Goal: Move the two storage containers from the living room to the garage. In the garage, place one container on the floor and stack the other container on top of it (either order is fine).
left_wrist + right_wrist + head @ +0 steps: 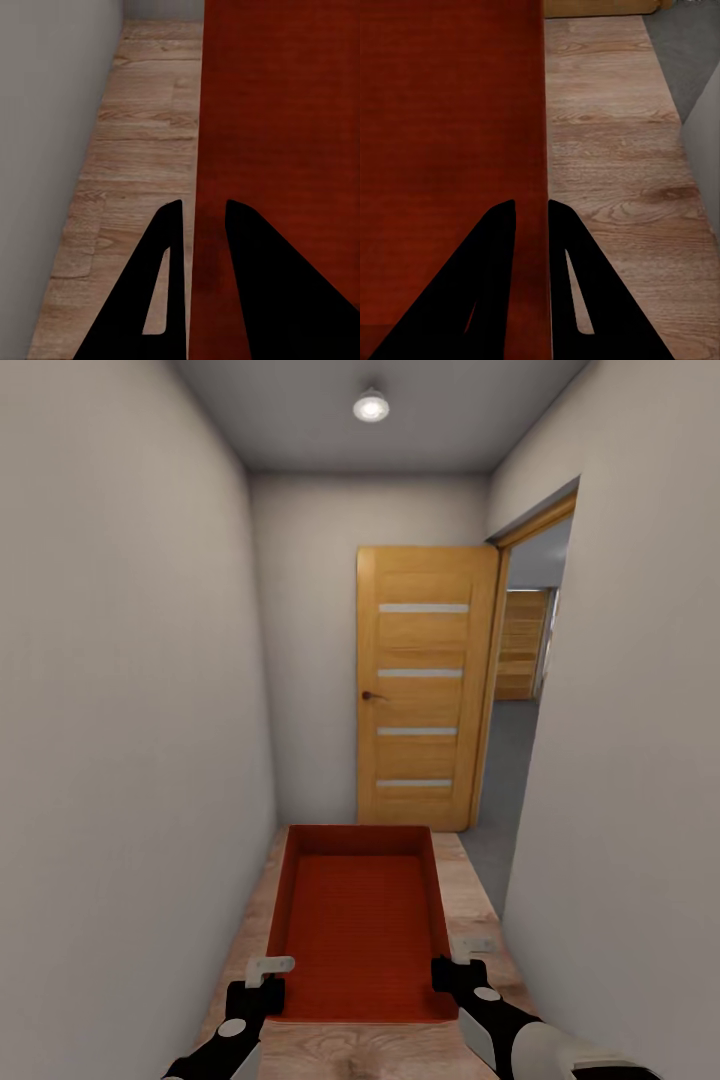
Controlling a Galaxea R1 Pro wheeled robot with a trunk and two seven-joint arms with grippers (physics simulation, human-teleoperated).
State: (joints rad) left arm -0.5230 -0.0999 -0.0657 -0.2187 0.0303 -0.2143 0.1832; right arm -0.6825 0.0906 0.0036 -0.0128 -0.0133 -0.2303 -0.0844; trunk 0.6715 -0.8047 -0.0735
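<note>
the bin [360, 920] hangs level above the hallway's wood floor [470, 905], carried between both arms at its near corners so it stays flat while rolling. the left gripper [268, 985] has its jaws clenched over the left wall, the right gripper [455, 965] likewise on the right wall. the open door [425, 690] far right probably leads to the garage.
</note>
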